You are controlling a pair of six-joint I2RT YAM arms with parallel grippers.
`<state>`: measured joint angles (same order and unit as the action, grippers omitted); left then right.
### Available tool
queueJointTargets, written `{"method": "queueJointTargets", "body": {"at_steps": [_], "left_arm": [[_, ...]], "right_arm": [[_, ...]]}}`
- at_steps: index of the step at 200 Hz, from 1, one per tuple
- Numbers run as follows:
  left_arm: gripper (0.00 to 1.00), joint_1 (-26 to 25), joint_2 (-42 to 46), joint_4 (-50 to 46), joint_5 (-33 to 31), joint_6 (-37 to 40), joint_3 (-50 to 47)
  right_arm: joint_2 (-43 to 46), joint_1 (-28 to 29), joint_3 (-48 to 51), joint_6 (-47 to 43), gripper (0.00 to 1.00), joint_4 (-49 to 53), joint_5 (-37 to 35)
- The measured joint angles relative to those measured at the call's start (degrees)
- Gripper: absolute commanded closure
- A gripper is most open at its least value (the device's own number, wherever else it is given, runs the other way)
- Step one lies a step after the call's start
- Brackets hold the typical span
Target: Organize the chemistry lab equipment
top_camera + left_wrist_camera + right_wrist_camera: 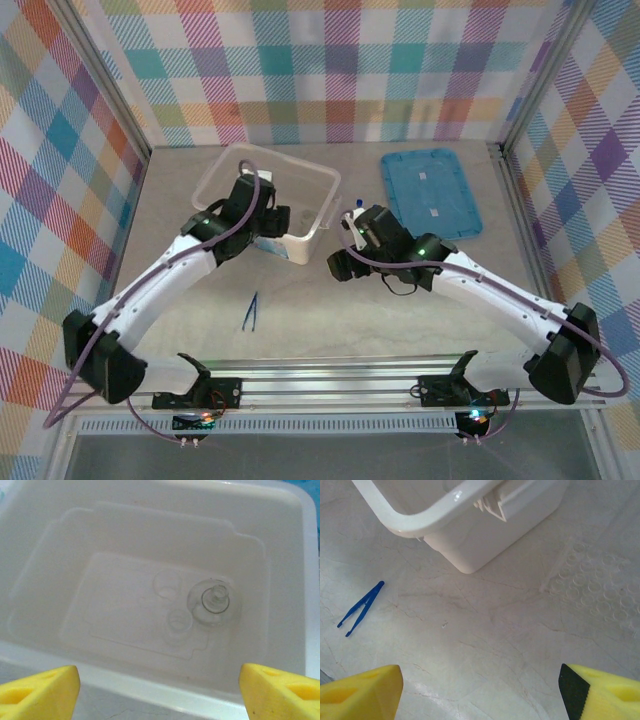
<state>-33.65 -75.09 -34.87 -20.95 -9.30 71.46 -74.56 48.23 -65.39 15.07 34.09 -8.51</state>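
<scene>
Nearest the arm bases, the dark blue tweezers (pixel 250 310) are lying alone on the pale table (pixel 330 325), well apart from both arms and not yet put away. A little farther out, the right gripper (pixel 480 690) is hovering over bare tabletop just beside the near right corner of the translucent box (pixel 297 245). Its yellow fingers (pixel 360 690) are standing wide apart and holding nothing. In its wrist view, a clear sheet patterned with small circles (pixel 595 585) is lying flat on the table to the right of the box.

Beyond that, the left gripper (pixel 160 692) is hanging over the open box, its jaws spread wide and empty. On the box floor, a round clear glass flask (pixel 215 602) is sitting, apparently upright, close beside two tiny clear cups (pixel 167 585). Farthest back on the right, the flat blue lid (pixel 430 192) is lying off the box.

Judging from this, the glassware is already sorted, while the tweezers, and perhaps the clear sheet, are waiting to be collected.
</scene>
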Motion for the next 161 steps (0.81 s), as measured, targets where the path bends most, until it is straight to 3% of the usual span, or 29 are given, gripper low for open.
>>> {"method": "queueJointTargets", "body": {"at_steps": [64, 161], "left_arm": [[0.20, -3.30, 8.57, -2.64, -2.12, -3.17, -9.73], [0.22, -7.28, 14.05, -2.89, -3.65, -11.30, -24.72]], "right_arm": [[-4.39, 0.59, -2.95, -5.46, 0.18, -1.11, 0.35], [-8.37, 0.59, -7.39, -9.92, 0.17, -1.03, 1.57]]}}
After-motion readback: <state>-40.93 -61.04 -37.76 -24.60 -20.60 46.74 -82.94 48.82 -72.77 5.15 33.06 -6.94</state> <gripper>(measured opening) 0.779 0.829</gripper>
